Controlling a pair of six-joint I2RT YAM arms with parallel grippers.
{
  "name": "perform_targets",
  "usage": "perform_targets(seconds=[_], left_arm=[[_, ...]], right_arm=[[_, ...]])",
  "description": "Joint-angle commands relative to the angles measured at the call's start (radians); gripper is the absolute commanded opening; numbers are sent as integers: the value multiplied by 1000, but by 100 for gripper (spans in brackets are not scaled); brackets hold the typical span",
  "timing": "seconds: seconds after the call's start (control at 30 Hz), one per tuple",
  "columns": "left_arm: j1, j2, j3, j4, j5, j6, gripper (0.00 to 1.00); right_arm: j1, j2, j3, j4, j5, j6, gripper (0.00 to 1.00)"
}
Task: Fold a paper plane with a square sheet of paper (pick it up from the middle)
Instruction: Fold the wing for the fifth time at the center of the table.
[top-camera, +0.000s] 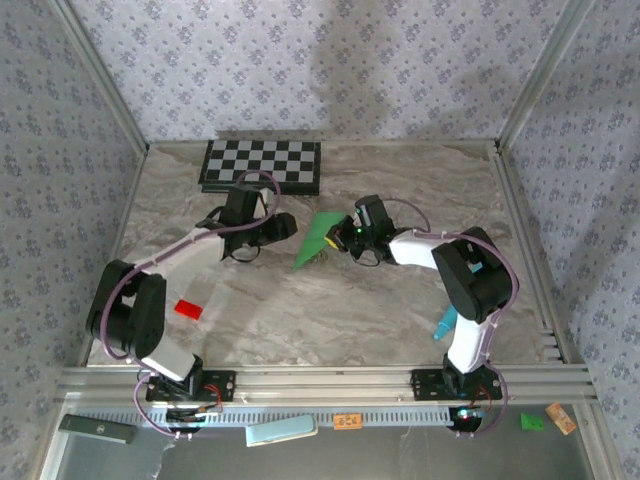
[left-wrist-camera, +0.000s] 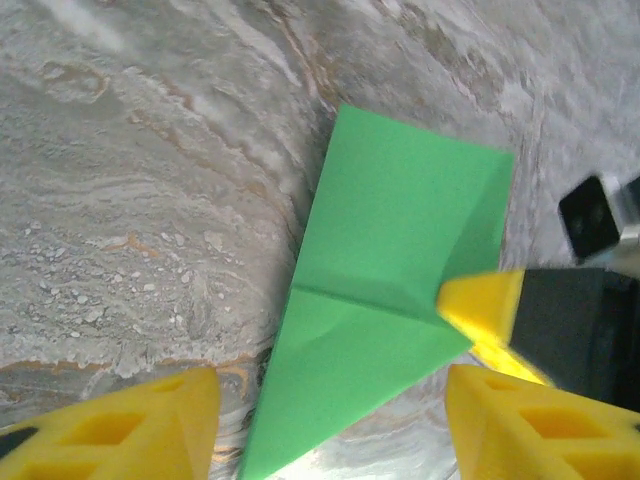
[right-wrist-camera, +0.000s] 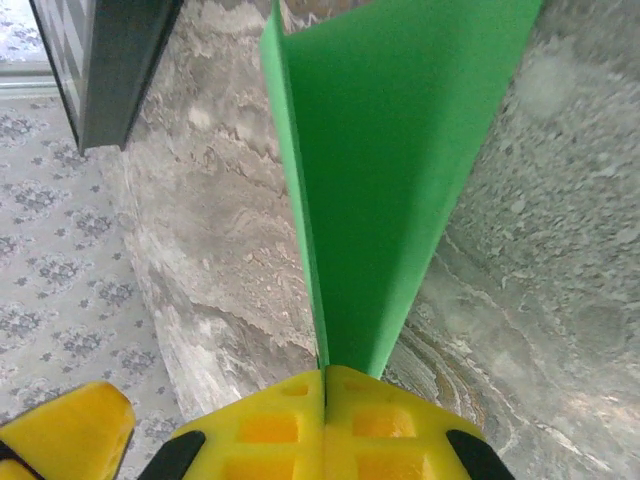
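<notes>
Yellow fingertips of the right hand (right-wrist-camera: 323, 400) sit closest in the right wrist view: pressed flat together, pinching the near edge of the bright green folded paper (right-wrist-camera: 400, 150). From the pinch, the paper rises away from the lens with one sharp fold line along its left side.

Arm pose, top view:
- Left arm: elbow folded out at the table's left edge, forearm reaching in towards the centre. Left hand (top-camera: 285, 226) points right and stops just short of the paper (top-camera: 318, 240).
- Right arm: elbow high at the right, forearm reaching left. Right hand (top-camera: 345, 238) is on the paper's right edge.
- Paper is mid-table between the two hands, near the black-and-white checkerboard (top-camera: 262, 165), narrow point aimed near-left.

View differences:
- Left wrist view shows the paper (left-wrist-camera: 390, 250) as a pointed shape with a crease across it. It also catches the right hand's yellow fingertip (left-wrist-camera: 480, 300) clamped on the right corner.
- Left wrist view can't settle whether the paper's low tip touches the grey marbled table (left-wrist-camera: 150, 200).
- Right wrist view picks up the checkerboard's dark edge (right-wrist-camera: 110, 70) at top left.
- Top view adds a small red block (top-camera: 187, 308) beside the left arm and a teal marker (top-camera: 445, 325) by the right arm's base.

Left hand (left-wrist-camera: 330, 440): fingers spread wide, paper beyond and below them, gripping nothing.
</notes>
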Motion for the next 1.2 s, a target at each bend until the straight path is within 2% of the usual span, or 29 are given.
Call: perform_targets(seconds=[0.0, 0.27, 0.47, 0.7, 0.87, 1.17], left_arm=[[-60, -36, -33, 10, -78, 215, 70], [-183, -9, -32, 54, -143, 439, 89], [-242, 32, -35, 106, -204, 567, 90], [-282, 100, -2, 108, -203, 709, 84], [-332, 140, -26, 180, -313, 805, 75], [-344, 191, -31, 207, -328, 867, 54]], right_arm=[[-8, -33, 2, -66, -21, 7, 0], [-27, -58, 17, -120, -49, 34, 0], [-39, -65, 22, -135, -77, 41, 0], [-54, -66, 23, -134, -104, 54, 0], [-59, -57, 21, -127, -122, 62, 0], [-66, -50, 9, -115, -140, 74, 0]])
